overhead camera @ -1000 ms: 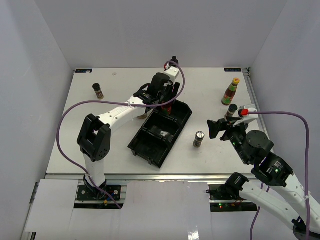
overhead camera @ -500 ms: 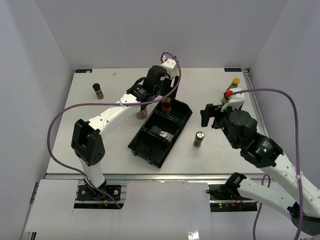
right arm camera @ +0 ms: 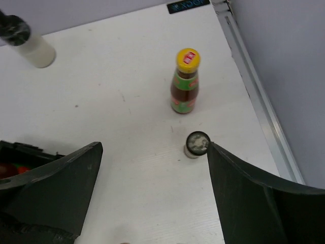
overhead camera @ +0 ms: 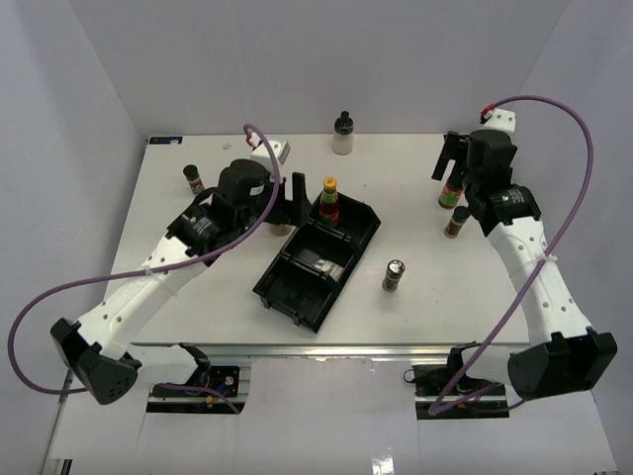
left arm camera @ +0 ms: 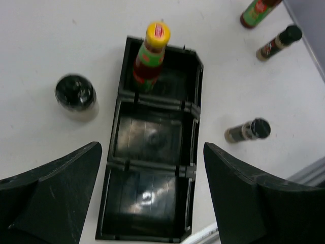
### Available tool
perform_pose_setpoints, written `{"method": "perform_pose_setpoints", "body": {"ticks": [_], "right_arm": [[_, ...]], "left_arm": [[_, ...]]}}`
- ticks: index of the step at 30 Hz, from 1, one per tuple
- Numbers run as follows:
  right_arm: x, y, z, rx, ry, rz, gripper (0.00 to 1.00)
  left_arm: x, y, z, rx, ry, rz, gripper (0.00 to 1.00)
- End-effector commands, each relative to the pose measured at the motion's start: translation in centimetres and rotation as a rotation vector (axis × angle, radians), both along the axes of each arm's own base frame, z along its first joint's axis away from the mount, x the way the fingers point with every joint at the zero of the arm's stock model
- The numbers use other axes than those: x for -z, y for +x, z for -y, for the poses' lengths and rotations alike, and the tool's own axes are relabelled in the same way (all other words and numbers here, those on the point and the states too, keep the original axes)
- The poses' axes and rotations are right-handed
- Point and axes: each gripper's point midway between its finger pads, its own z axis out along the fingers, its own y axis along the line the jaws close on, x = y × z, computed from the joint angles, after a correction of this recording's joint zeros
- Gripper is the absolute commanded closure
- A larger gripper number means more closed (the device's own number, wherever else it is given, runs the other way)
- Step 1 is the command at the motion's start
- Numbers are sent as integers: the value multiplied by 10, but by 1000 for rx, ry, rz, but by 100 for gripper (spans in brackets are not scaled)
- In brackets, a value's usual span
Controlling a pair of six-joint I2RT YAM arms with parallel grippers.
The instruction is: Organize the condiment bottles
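Fingers of the left arm (overhead camera: 298,193), drawn back leftward off the black tray (overhead camera: 269,289) within the last second, are held spread and empty, a red-sauce bottle (overhead camera: 329,201) with green neck and yellow cap being left upright in the far compartment: one placement is judged complete. Further right, a silver-lidded jar (overhead camera: 394,275) is stood on the worktop (overhead camera: 415,178) near the tray; fingers of the right arm (overhead camera: 443,158), likewise spread and empty, have been swung out toward the second red-sauce bottle (right arm camera: 185,81) by the far-right edge.

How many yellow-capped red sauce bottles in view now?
2. One bottle stands in the end compartment of the tray; the second bottle stands on the table by its right edge, beside a small jar. The arms might hide others.
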Motion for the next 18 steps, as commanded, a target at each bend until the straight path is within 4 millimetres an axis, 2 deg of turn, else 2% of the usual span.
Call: {"method": "perform_pose_setpoints", "body": {"ticks": [1, 4, 6, 9, 10, 12, 18], "right_arm": [[11, 21, 24, 25, 107, 50, 9], [34, 35, 37, 41, 148, 55, 7], [49, 55, 42, 36, 136, 53, 6], [71, 73, 62, 58, 110, 21, 5], [70, 76, 62, 53, 106, 30, 5], [83, 86, 69, 59, 98, 18, 4], [94, 120, 79, 26, 44, 36, 0]], "left_arm": [[25, -47, -10, 60, -98, -78, 8], [32, -59, -21, 55, -110, -70, 8], [37, -65, -33, 26, -106, -55, 8], [48, -71, -44, 8, -94, -41, 7], [50, -72, -46, 7, -89, -39, 7], [56, -71, -53, -17, -72, -29, 7], [73, -72, -64, -59, -54, -23, 7]]}}
